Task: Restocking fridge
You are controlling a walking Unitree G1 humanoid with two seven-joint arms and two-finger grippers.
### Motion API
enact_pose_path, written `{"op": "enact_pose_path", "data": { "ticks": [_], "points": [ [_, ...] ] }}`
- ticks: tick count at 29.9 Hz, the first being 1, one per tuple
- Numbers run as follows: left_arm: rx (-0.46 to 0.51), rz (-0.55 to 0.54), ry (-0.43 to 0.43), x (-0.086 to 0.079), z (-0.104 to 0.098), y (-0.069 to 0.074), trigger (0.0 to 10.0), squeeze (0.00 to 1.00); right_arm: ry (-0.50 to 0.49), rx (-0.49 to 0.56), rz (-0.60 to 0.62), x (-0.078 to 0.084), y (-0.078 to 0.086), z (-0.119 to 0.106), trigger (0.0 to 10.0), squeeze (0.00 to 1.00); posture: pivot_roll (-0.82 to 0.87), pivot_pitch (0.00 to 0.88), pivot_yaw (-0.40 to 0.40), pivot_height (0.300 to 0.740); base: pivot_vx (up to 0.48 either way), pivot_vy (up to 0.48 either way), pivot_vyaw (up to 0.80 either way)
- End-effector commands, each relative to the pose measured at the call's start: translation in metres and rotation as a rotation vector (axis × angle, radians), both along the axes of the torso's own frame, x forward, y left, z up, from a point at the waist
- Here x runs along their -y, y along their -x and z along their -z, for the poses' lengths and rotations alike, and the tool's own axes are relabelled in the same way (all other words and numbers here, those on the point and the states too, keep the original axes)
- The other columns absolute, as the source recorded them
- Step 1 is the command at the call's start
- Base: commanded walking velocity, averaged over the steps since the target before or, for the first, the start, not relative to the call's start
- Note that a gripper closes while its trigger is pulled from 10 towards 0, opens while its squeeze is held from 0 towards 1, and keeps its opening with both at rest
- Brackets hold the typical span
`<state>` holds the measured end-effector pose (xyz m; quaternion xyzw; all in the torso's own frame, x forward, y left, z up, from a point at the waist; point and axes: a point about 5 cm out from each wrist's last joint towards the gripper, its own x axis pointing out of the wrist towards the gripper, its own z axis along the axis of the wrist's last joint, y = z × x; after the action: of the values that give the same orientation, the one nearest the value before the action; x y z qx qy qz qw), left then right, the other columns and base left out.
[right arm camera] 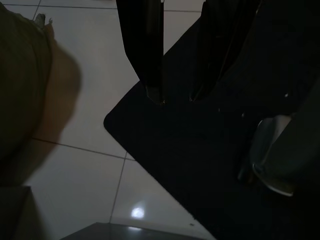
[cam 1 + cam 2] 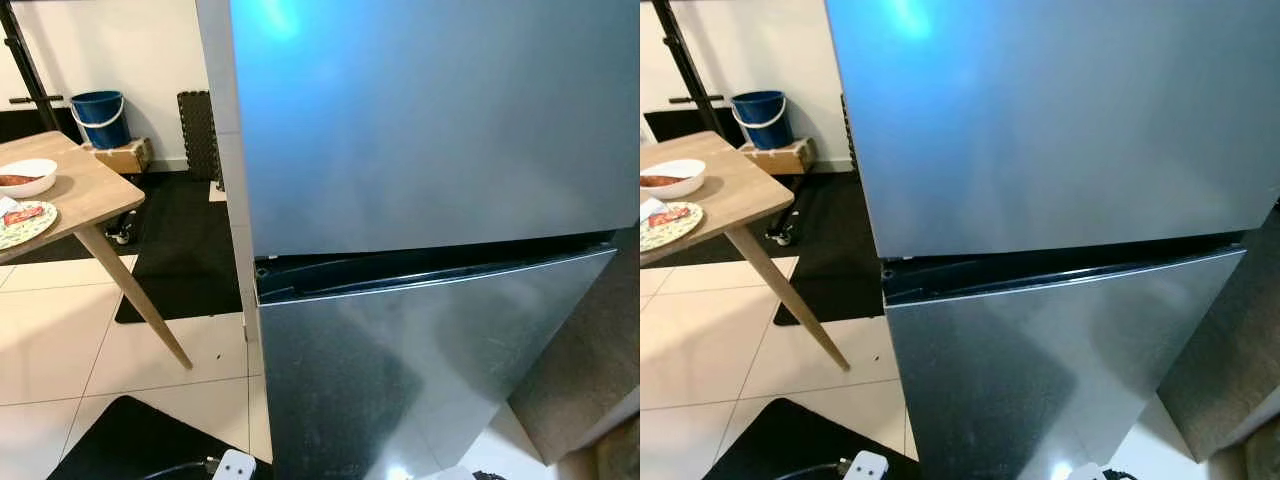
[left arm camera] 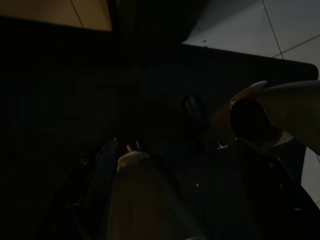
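Since both doors of the fridge (image 2: 430, 150) are closed, the arms hang idle: right gripper (image 1: 175, 95) fingers narrowly parted, empty; left gripper's fingers too dark to tell.

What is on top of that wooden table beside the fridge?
On the wooden table sit a white bowl holding something reddish-brown and a patterned plate with a red item on it. The rest of the tabletop runs out of the picture, so anything there is unseen.

The right gripper (image 1: 176, 95) is hung low, pointed down, its two black fingers (image 1: 150, 55) held slightly apart. The left arm is hung idle in the dark.
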<state>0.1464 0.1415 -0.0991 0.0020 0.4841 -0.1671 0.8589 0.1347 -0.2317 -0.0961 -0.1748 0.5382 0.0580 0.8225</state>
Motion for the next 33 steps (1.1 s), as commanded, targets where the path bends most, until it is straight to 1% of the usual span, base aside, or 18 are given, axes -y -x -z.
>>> {"op": "enact_pose_path", "data": {
  "ticks": [1, 3, 6, 8, 9, 13, 24, 30, 31, 33],
  "points": [
    [-0.005, -0.011, 0.007, 0.000, 0.001, 0.002, 10.0, 0.00, -0.008, -0.009, 0.001, -0.002, 0.003, 0.002, 10.0, 0.00, -0.06, 0.000, -0.021, 0.740, 0.000, 0.000, 0.00],
    [-0.005, -0.015, 0.014, 0.000, 0.001, 0.002, 10.0, 0.00, -0.010, -0.009, 0.001, -0.003, 0.003, 0.002, 10.0, 0.00, -0.06, 0.000, -0.021, 0.740, 0.000, 0.000, 0.00],
    [-0.004, 0.010, 0.013, 0.000, 0.001, 0.003, 10.0, 0.00, -0.012, -0.010, 0.001, -0.003, 0.003, 0.002, 10.0, 0.00, -0.06, 0.000, -0.021, 0.740, 0.000, 0.000, 0.00],
    [-0.004, 0.022, 0.011, 0.001, 0.001, 0.003, 10.0, 0.00, -0.013, -0.010, 0.001, -0.003, 0.003, 0.002, 10.0, 0.00, -0.06, 0.000, -0.022, 0.740, 0.000, -0.480, 0.00],
    [-0.006, 0.008, 0.023, 0.001, 0.001, 0.004, 10.0, 0.00, -0.015, -0.010, 0.001, -0.004, 0.004, 0.002, 10.0, 0.00, -0.06, 0.000, -0.022, 0.740, 0.000, -0.472, 0.00],
    [-0.002, -0.002, 0.026, 0.001, 0.001, 0.003, 10.0, 0.00, -0.016, -0.010, 0.001, -0.004, 0.004, 0.002, 10.0, 0.00, -0.06, 0.000, -0.022, 0.740, 0.000, -0.471, 0.00],
    [0.019, -0.013, 0.052, 0.003, -0.002, -0.001, 10.0, 0.00, -0.020, -0.009, -0.005, -0.006, 0.003, 0.002, 10.0, 0.00, -0.05, 0.000, -0.020, 0.740, 0.000, 0.000, 0.00],
    [0.091, -0.001, 0.086, 0.006, -0.009, -0.016, 10.0, 0.00, -0.019, -0.013, -0.005, -0.006, 0.004, 0.003, 10.0, 0.00, -0.05, 0.000, -0.020, 0.740, 0.000, 0.000, 0.00],
    [0.091, -0.001, 0.086, 0.006, -0.009, -0.016, 10.0, 0.00, -0.019, -0.013, -0.005, -0.006, 0.004, 0.003, 10.0, 0.00, -0.05, 0.000, -0.020, 0.740, 0.000, 0.000, 0.00],
    [0.121, -0.002, 0.093, 0.006, -0.012, -0.022, 10.0, 0.00, -0.019, -0.014, -0.006, -0.006, 0.005, 0.003, 10.0, 0.00, -0.05, 0.000, -0.020, 0.740, 0.000, 0.000, 0.00]
  ]
}}
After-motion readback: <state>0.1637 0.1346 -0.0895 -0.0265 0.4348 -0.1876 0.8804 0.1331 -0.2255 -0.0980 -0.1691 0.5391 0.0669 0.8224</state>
